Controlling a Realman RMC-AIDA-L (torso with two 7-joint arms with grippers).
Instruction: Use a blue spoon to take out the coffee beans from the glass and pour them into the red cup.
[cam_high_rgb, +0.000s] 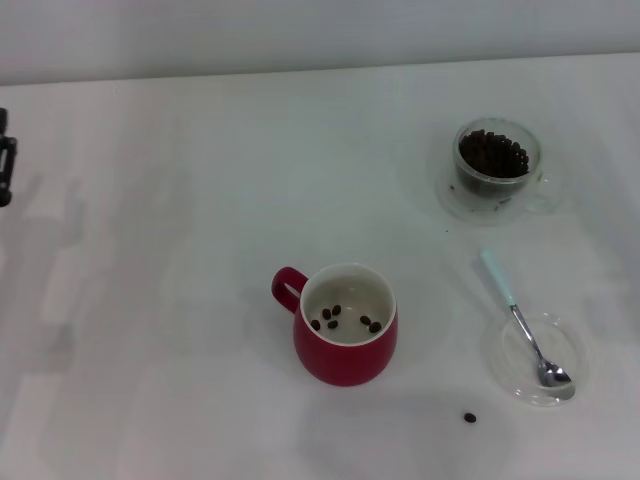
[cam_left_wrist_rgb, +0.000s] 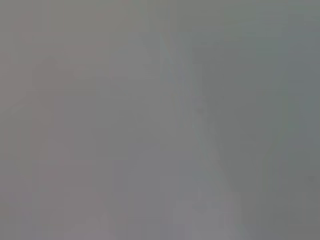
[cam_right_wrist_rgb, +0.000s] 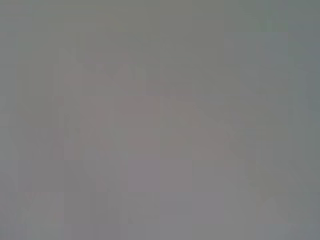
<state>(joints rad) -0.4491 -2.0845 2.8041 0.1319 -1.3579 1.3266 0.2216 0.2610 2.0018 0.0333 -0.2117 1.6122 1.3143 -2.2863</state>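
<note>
Near the middle of the white counter (cam_high_rgb: 180, 250) stood the red cup (cam_high_rgb: 345, 325), upright, its loop handle turned toward the robot's left, and a handful of coffee beans (cam_high_rgb: 335, 317) lay on its white bottom. Far off on the right, toward the back, the glass (cam_high_rgb: 497, 167) sat upright and well filled with dark beans. Between that glass and the front edge lay the blue spoon (cam_high_rgb: 523, 322), flat, nobody holding it: its metal bowl rested in a shallow clear dish (cam_high_rgb: 565, 345) while the pale handle stuck out over the rim, pointing back toward the glass. One stray bean (cam_high_rgb: 469, 417) lay alone on the counter, in front of the cup and just short of the dish. At the far left edge a dark sliver of the left gripper (cam_high_rgb: 6, 160) peeked in, well apart from everything; whether its jaws were open or closed could not be told. Both wrist views gave only a grey blur.
</note>
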